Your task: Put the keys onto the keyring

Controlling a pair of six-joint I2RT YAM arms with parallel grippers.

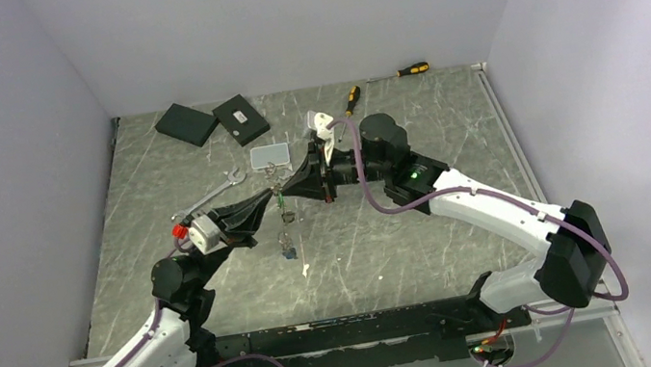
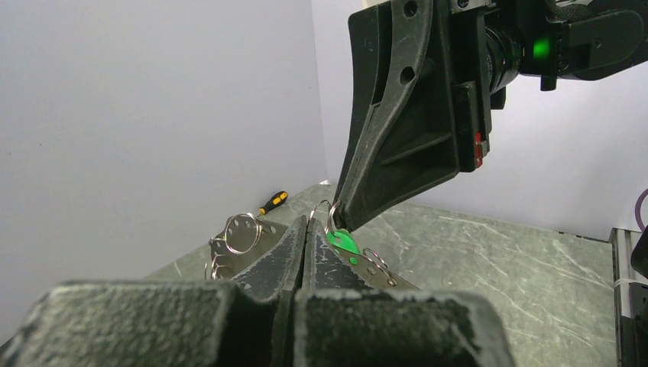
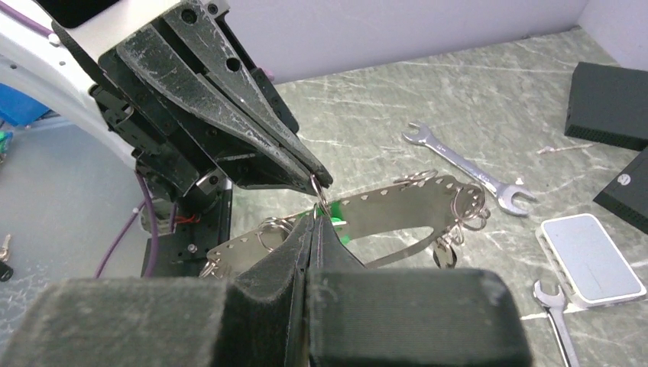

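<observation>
Arms meet tip to tip above the counter: left end effector and right end effector are both clenched, each seemingly pinching the same small wire ring — neither is nearer. Just beneath them the keyring, a perforated silvery band loop, runs crosswise to the fingers' line. The green-tagged key sits at the tips — its heading is hidden.
</observation>
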